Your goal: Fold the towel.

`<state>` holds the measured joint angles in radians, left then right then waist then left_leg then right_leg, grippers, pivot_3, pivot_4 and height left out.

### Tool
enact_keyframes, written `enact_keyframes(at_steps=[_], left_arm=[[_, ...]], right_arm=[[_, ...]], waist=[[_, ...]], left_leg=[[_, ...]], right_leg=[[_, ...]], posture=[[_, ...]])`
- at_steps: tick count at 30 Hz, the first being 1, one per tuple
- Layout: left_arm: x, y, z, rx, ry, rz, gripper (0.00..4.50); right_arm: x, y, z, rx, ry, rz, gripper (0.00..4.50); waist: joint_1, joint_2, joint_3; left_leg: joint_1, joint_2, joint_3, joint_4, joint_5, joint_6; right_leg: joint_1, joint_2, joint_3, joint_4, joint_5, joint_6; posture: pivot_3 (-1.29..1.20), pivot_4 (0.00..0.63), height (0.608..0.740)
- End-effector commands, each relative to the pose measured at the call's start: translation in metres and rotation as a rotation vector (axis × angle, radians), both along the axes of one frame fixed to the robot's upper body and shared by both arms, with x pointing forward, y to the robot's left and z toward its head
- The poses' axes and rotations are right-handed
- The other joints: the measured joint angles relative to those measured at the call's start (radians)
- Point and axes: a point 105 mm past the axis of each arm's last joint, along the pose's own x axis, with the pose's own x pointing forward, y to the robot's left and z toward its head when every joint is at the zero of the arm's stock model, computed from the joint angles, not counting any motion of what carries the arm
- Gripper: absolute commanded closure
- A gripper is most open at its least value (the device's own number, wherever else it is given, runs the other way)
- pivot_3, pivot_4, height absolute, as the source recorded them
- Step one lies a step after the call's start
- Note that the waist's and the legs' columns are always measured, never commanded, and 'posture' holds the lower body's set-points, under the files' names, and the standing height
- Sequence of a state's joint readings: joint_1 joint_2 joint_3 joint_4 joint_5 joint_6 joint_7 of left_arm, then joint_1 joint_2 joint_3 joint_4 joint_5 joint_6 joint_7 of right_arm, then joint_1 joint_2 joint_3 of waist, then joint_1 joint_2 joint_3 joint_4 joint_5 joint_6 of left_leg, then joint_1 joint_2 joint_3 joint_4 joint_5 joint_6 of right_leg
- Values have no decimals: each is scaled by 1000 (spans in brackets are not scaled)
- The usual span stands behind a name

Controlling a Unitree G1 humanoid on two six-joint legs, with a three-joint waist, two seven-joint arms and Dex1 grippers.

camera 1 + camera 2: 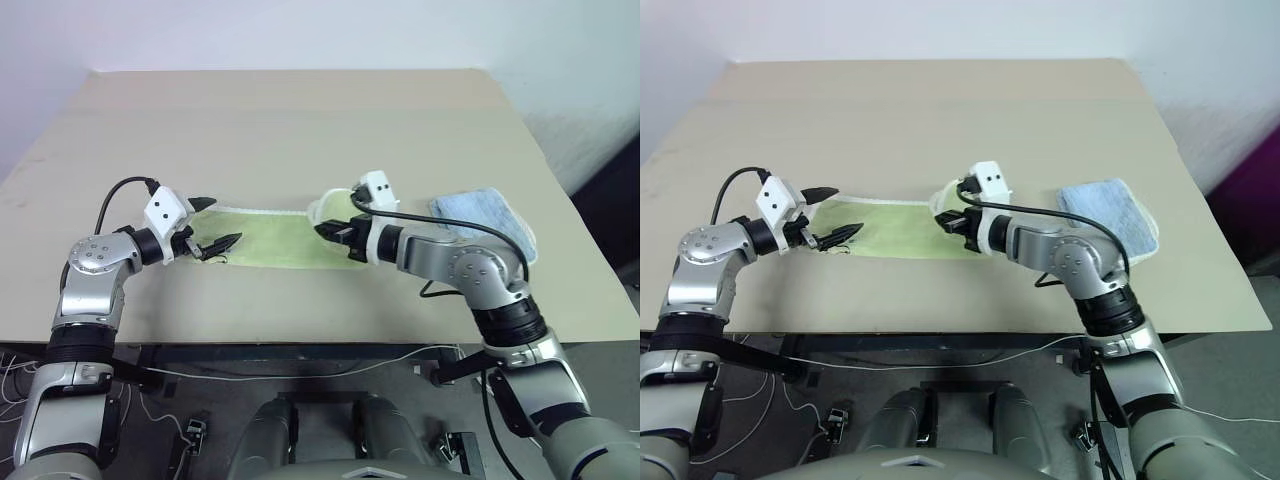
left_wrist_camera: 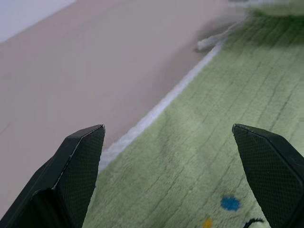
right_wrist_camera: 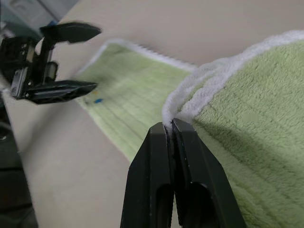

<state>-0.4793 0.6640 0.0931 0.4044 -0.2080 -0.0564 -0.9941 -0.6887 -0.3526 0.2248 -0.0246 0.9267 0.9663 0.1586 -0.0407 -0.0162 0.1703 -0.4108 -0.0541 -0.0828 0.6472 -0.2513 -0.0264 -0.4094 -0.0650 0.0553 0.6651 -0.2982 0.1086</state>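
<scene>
Right wrist view: right gripper [image 3: 172, 124] pinched shut on white edging of towel [image 1: 275, 240], that end lifted, curling over flat part. Flat on table [image 1: 300, 120], mid-front. Left gripper [image 1: 213, 222] jaws wide apart over far end. Soft, light, floppy terry; best grabbed at stitched edge or corner.

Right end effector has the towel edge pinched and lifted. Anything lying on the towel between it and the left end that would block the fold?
Nothing visible does. The towel lies bare between the right end effector and the open left end effector over its far end. The blue cloth sits off to the side on the table.
</scene>
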Motion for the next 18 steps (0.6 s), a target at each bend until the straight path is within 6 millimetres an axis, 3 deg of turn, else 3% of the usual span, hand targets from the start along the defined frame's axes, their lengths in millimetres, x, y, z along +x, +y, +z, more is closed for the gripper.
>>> enact_keyframes(at_steps=[1,6,9,17,18], left_arm=[[-2,0,13,-5,-50,2,0],[-4,3,14,-5,-49,11,0],[-4,3,16,-11,-51,12,0],[-13,12,22,-103,-42,57,0],[-15,14,24,-133,-40,75,0]], right_arm=[[3,4,4,-3,-35,15,4463],[2,5,-2,-9,-21,23,4463],[0,6,0,24,-16,32,3846],[-9,-5,27,76,-135,34,1256],[-7,-11,34,73,-188,16,1256]], waist=[[1,0,0],[-1,0,0],[-1,0,0],[-1,0,0],[-1,0,0]], left_leg=[[0,0,0,0,0,0],[0,0,0,0,0,0],[0,0,0,0,0,0],[0,0,0,-1,0,0],[0,0,0,-1,0,0]], right_leg=[[0,0,0,0,0,0],[0,0,0,0,0,0],[0,0,0,0,0,0],[0,0,0,0,0,0],[0,0,0,0,0,0]], posture=[[0,150,740],[0,150,740],[0,150,740],[0,150,740],[0,150,740]])
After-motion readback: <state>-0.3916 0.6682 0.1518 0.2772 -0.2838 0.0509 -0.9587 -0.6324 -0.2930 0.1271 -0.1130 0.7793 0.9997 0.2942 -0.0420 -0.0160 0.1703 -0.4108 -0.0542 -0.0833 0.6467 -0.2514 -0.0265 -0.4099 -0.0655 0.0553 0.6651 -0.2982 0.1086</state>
